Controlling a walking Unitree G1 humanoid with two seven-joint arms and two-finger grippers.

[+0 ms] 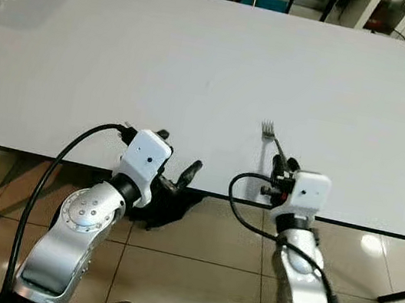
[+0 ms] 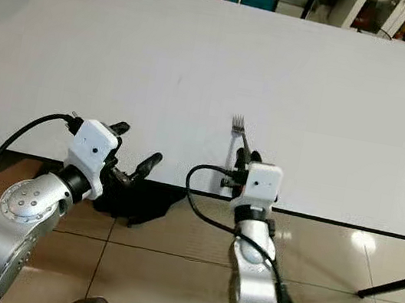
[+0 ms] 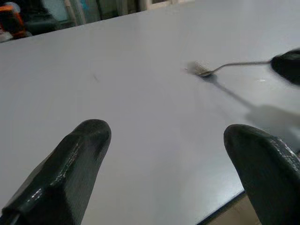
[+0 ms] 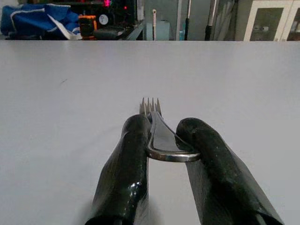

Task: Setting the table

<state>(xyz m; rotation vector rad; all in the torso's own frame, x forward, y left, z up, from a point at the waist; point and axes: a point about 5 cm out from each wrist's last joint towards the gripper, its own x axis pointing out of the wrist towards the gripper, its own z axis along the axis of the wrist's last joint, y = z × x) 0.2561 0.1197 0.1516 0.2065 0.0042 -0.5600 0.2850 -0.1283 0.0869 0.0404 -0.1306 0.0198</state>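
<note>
— Fork first: where is it?

— On the white table, near the front edge and a little right of the middle. Its tines point toward the far side and its handle runs back toward the robot.

— Go from the left, then. What is the left arm doing?

— The left gripper sits at the table's near edge, left of the fork and well apart from it. Its two black fingers are spread wide with nothing between them. From the left wrist, the bare tabletop lies between the fingers, and the fork shows farther off with its shadow on the table.

— And under that arm?

— Tiled floor, with a dark shadow just below the table edge.

— Now the right side.

— The right gripper is over the front edge of the table, pinching the handle of the fork. In the right wrist view the rounded end of the handle is caught between the two fingers, and the tines stick out ahead over the table.

— Anything beyond the table?

— Dark clutter at the far side, including a blue bag and cabinets.
</note>
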